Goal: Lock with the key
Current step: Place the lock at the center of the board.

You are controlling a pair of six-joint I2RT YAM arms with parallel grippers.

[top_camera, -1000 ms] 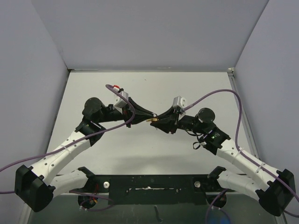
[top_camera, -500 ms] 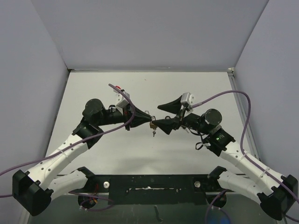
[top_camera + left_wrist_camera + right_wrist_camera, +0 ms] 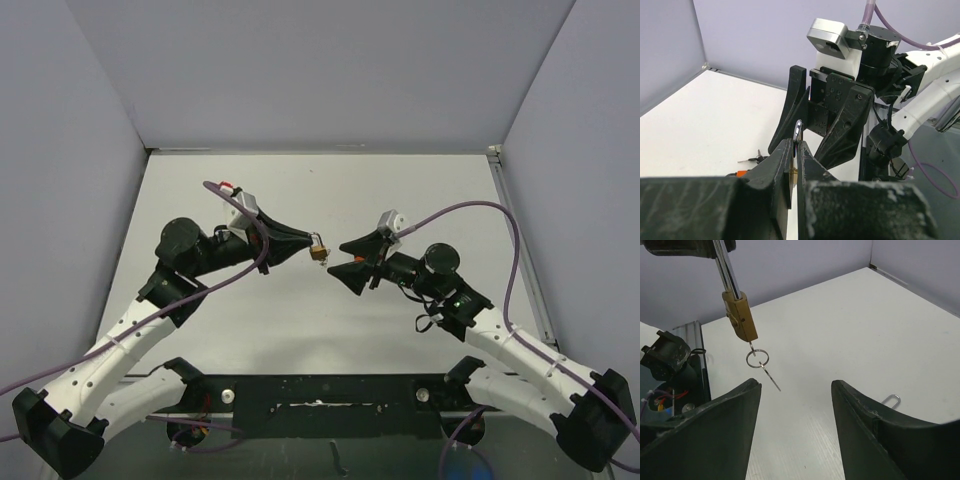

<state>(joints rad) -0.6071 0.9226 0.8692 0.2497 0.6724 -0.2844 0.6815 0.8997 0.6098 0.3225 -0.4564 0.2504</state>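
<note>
View from above: at the bottom edge of the frame a black mounting rail (image 3: 320, 395) carries two white arms. The left arm (image 3: 120, 340) reaches up and right, and the right arm (image 3: 520, 345) reaches up and left, so their black grippers face each other near the centre of a white table (image 3: 420, 190).

The left gripper (image 3: 310, 243) has its fingers pressed together on the silver shackle of a small brass padlock (image 3: 319, 251), held in the air at the centre of the frame, above the tabletop. The right gripper (image 3: 340, 257) sits just to the right of the padlock, not touching it, with its two fingers spread wide apart and nothing between them.

From the right wrist camera, the padlock hangs in the upper left of the frame. A thin metal piece sticks out of the bottom of its body and carries a key ring (image 3: 757, 359), from which a slim key (image 3: 772, 380) dangles. A small wire clip (image 3: 891, 400) lies on the table at the lower right.

Beyond the table stand plain grey walls (image 3: 320, 70)
</note>
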